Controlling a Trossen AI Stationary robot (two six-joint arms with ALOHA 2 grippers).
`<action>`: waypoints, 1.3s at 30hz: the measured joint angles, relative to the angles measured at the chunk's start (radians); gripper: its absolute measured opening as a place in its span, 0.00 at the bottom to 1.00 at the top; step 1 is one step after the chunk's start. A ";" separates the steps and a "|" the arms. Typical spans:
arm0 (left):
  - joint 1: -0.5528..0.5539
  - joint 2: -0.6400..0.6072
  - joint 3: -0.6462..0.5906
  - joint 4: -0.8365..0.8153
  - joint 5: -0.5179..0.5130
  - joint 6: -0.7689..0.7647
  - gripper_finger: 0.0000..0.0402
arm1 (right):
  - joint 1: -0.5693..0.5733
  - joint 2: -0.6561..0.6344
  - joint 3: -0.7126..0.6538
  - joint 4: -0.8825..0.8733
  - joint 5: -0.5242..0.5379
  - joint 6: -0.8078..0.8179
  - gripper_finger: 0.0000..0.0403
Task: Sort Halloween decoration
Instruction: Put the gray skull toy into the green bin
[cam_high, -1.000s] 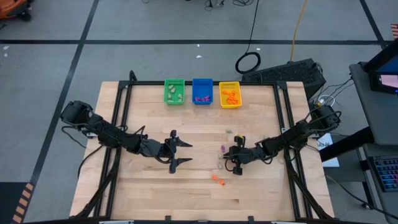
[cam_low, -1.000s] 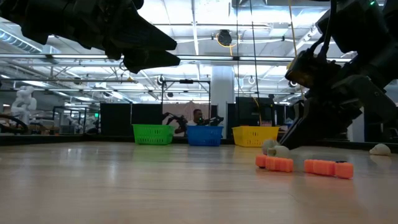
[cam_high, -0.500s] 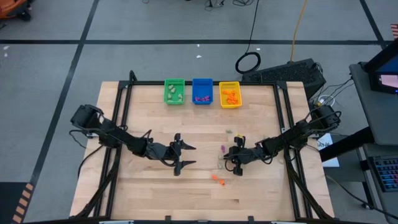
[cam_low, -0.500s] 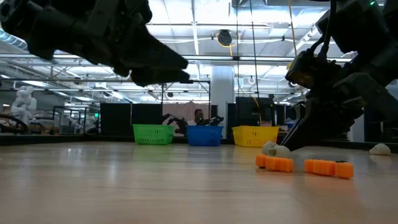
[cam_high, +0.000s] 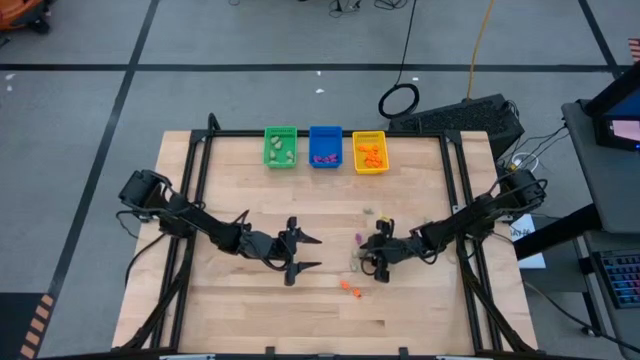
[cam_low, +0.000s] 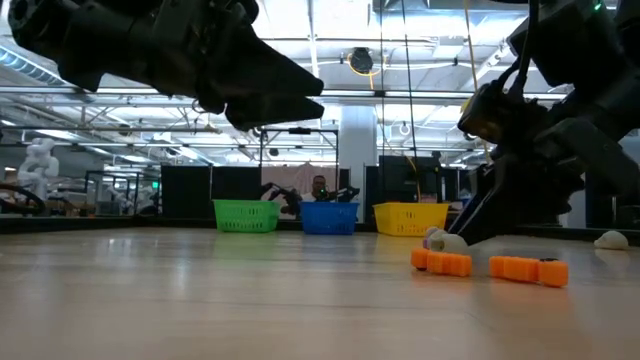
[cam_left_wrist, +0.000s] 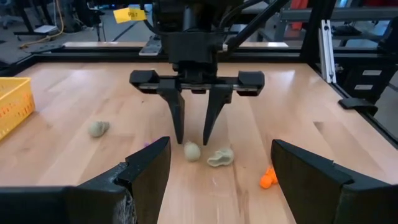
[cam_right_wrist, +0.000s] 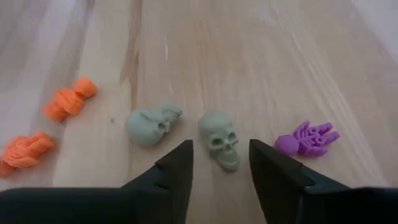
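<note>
Small Halloween decorations lie on the wooden table right of its middle: a pale skull (cam_right_wrist: 219, 138), a second pale piece (cam_right_wrist: 152, 123), a purple skeleton hand (cam_right_wrist: 308, 138) and two orange pieces (cam_right_wrist: 68, 99) (cam_right_wrist: 25, 149). My right gripper (cam_high: 372, 255) slants down over them, open, one fingertip on either side of the pale skull with a sliver of table showing on each side. My left gripper (cam_high: 308, 253) hangs open above the table's middle, pointing toward the right gripper, with nothing between its fingers.
A green bin (cam_high: 280, 147), a blue bin (cam_high: 325, 147) and a yellow bin (cam_high: 369, 152) stand in a row at the far edge, each holding trinkets. Another pale piece (cam_left_wrist: 97, 129) lies apart, toward the bins. Black rails (cam_high: 196, 180) run along the table's sides.
My left gripper has gone toward the table's right edge, closer to the right gripper, and sunk a little, staying open. The trinkets lie where they were.
</note>
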 joint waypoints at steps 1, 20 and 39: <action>0.000 0.000 0.000 -0.004 0.000 0.000 0.68 | 0.000 0.011 0.000 0.005 0.000 -0.007 0.37; 0.000 0.000 0.000 -0.011 0.001 0.000 0.68 | -0.002 0.108 0.002 0.104 0.005 -0.082 0.18; 0.000 0.000 0.000 -0.011 0.001 0.000 0.68 | 0.000 0.035 0.015 0.174 -0.004 -0.163 0.10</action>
